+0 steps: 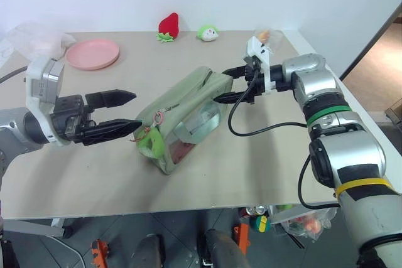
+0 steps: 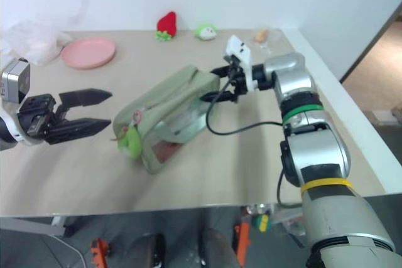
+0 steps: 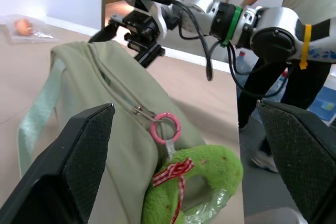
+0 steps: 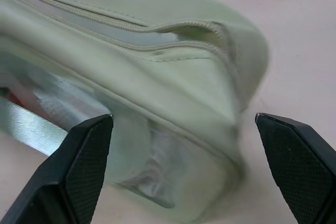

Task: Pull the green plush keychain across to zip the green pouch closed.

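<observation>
At nine o'clock of the pouch I have my left gripper, jaws wide and holding nothing, tips just short of the keychain. That keychain hangs off the pouch's near-left end, at about seven o'clock of it. At two o'clock, my right gripper is spread wide too, one finger either side of the far end. Beyond, at eleven, sits a pink plate

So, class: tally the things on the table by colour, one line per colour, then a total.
Green: 3, green pouch, green plush keychain, green-and-white plush
Red: 1, strawberry plush
Pink: 1, plate
Clear: 2, small bag, larger crumpled bag
Total: 7
</observation>
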`<state>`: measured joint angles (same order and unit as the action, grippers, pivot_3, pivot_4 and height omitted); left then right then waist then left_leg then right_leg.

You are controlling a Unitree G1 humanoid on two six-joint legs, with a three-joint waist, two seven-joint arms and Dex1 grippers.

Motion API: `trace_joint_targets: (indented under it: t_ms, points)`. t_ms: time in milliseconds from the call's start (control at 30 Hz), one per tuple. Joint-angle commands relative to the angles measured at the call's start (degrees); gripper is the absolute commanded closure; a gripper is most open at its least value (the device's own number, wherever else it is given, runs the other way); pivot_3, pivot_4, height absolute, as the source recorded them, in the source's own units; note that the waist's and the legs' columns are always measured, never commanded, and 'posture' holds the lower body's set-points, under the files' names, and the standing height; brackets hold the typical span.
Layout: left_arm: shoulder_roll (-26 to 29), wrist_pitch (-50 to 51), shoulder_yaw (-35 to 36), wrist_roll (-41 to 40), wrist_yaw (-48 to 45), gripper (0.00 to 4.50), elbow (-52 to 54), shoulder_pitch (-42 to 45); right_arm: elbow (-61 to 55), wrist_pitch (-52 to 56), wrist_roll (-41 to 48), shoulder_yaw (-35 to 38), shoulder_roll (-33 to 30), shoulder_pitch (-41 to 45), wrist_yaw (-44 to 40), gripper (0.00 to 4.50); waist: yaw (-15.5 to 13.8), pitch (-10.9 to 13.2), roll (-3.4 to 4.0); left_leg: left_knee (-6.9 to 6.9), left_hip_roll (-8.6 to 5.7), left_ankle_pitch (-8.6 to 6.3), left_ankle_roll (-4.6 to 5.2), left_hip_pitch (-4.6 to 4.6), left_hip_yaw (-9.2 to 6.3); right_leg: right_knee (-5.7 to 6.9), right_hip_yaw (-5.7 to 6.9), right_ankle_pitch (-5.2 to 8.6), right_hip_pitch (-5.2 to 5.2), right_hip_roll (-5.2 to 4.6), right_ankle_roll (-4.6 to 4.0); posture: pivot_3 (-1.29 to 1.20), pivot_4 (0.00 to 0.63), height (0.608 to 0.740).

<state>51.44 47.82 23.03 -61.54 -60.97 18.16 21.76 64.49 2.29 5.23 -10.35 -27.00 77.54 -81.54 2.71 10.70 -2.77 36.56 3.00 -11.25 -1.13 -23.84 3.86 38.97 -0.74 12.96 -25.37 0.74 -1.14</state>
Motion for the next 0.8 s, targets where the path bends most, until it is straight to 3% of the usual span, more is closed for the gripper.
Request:
trace_joint_targets:
  t_ms: [33,467,600,800]
  points:
    - [0.8,-0.6,3.8,-1.1,1.9,0.00,0.9,-0.4,0.1,-1.0,1.8,3.0,2.1,1.3,-3.8,0.26,0.0,0.0,0.00,0.00,0.01,0.00,-0.01,0.01,-0.01,0.01,0.00,0.00,0.00,0.01,0.00,0.00,0.150,0.740]
    - [0.3,-1.6,5.1,-1.5,3.4,0.00,2.4,-2.8,0.4,-1.4,0.7,4.2,1.4,-0.1,-5.3,0.26,0.0,0.0,0.00,-0.02,0.03,0.01,-0.01,0.02,-0.01,0.02,0.02,0.00,0.00,0.02,-0.01,0.00,0.150,0.740]
    - [0.0,-1.7,5.0,-2.0,3.7,0.00,2.5,-2.7,1.8,-2.0,-1.9,3.5,0.6,-0.6,0.7,0.26,0.0,0.0,0.00,-0.02,0.02,0.01,-0.01,0.02,-0.01,0.02,0.02,0.00,0.01,0.01,-0.01,0.00,0.150,0.740]
    - [0.1,-1.8,4.4,-2.0,3.5,0.00,1.7,-2.4,4.1,-0.7,-2.2,5.1,-1.5,-0.1,0.3,0.26,0.0,0.0,0.00,-0.01,0.00,0.01,-0.02,0.02,-0.02,0.02,0.02,0.00,0.02,-0.01,-0.01,0.00,0.150,0.740]
